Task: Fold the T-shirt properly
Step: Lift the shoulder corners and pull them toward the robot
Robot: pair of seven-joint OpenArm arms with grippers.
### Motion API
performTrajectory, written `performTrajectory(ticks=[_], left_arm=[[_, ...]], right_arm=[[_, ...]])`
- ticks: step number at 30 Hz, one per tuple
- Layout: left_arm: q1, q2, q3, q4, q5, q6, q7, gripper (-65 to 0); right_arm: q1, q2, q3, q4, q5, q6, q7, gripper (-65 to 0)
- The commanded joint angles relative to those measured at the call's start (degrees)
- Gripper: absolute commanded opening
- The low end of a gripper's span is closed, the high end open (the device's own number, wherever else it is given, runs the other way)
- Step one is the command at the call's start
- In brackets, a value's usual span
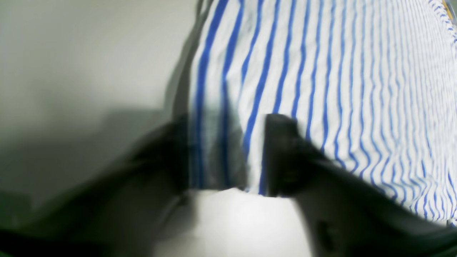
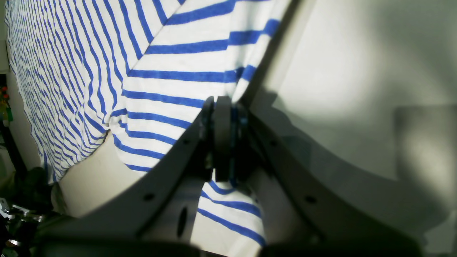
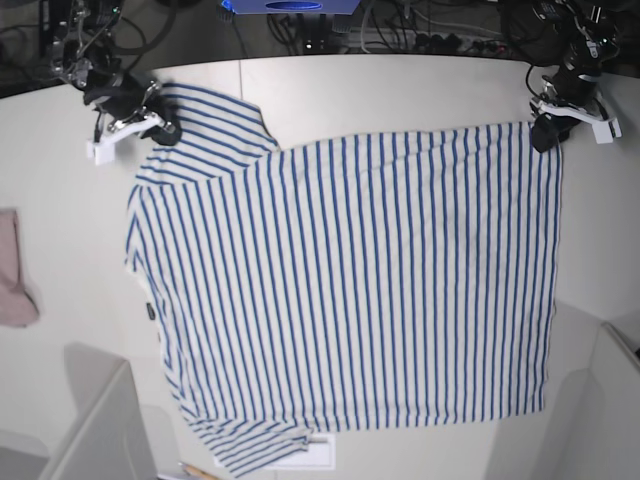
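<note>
The T-shirt (image 3: 350, 290), white with thin blue stripes, lies spread flat on the white table (image 3: 400, 85). Its small dark neck label (image 3: 148, 310) is at the left edge. My right gripper (image 3: 160, 130) is at the shirt's far left sleeve. In the right wrist view it (image 2: 223, 110) is shut, with the sleeve's striped cloth (image 2: 185, 82) pinched between the fingers. My left gripper (image 3: 545, 130) is at the far right corner. In the blurred left wrist view its dark fingers (image 1: 282, 150) stand apart on either side of the shirt's edge (image 1: 214, 142).
A plain pink cloth (image 3: 12, 275) lies at the table's left edge. Grey box walls rise at the near left (image 3: 100, 420) and near right (image 3: 600, 400). Cables and equipment crowd the area behind the table's far edge.
</note>
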Motion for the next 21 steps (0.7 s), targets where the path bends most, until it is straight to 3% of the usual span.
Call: performTrajectory(ticks=[1,4,6,21], left_arm=[[0.78,0.25,0.02,-0.78,3.59,1.13,4.3,-50.5],[0.78,0.25,-0.07,-0.86,3.59,1.13,4.21,-61.2],[0.78,0.16,-0.07,-0.34,3.59,1.13,4.21,-65.0],[7.28,-2.74,0.02,6.87,4.03,1.13,4.04,-65.0]], right_arm=[[-0.69,0.65,0.02,0.15,-1.75,-1.23,-1.36,-65.0],[-0.78,0.65,0.02,0.15,-1.75,-1.23,-1.36,-65.0],[-0.78,0.65,0.02,0.15,-1.75,-1.23,-1.36,-65.0],[-6.75,0.12,3.45,4.02,-1.75,-0.7,-1.18,-65.0]])
